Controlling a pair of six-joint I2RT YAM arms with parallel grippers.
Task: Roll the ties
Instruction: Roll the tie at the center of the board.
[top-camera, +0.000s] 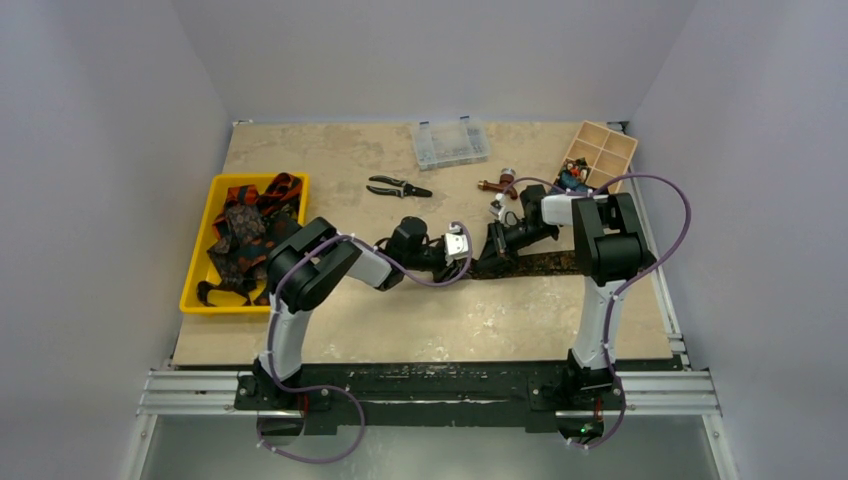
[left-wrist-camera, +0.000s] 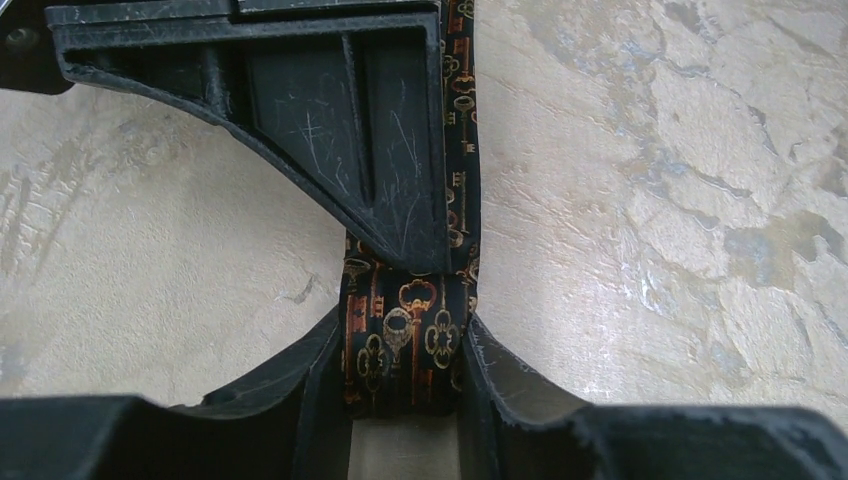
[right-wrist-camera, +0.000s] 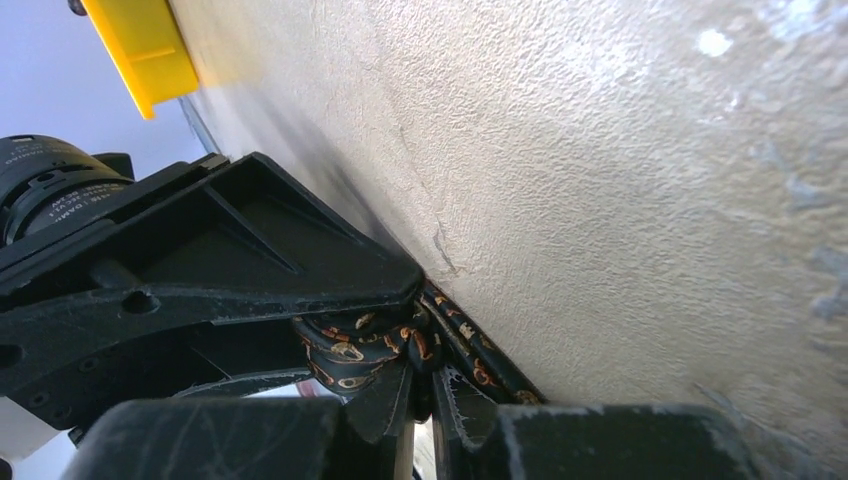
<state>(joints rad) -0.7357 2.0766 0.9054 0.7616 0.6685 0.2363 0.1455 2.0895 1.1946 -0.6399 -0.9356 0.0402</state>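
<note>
One tie (top-camera: 550, 264), dark with gold and orange keys, lies stretched across the table toward the right arm. Its near end is folded into a small roll (left-wrist-camera: 405, 345). My left gripper (left-wrist-camera: 404, 325) has a finger pressed against each side of that roll. My right gripper (right-wrist-camera: 430, 370) is shut, pinching a fold of the same tie (right-wrist-camera: 380, 340) at the roll. One of its fingers (left-wrist-camera: 340, 130) reaches down onto the roll in the left wrist view. From above, both grippers (top-camera: 478, 260) (top-camera: 497, 252) meet at the tie's left end. More ties (top-camera: 245, 235) are heaped in the yellow tray (top-camera: 195, 262).
Black-handled pliers (top-camera: 398, 187) lie behind the grippers. A clear plastic box (top-camera: 450, 143) stands at the back. A wooden compartment box (top-camera: 603, 152) sits at the back right, with small parts (top-camera: 500, 185) near it. The yellow tray's corner (right-wrist-camera: 150, 45) shows in the right wrist view.
</note>
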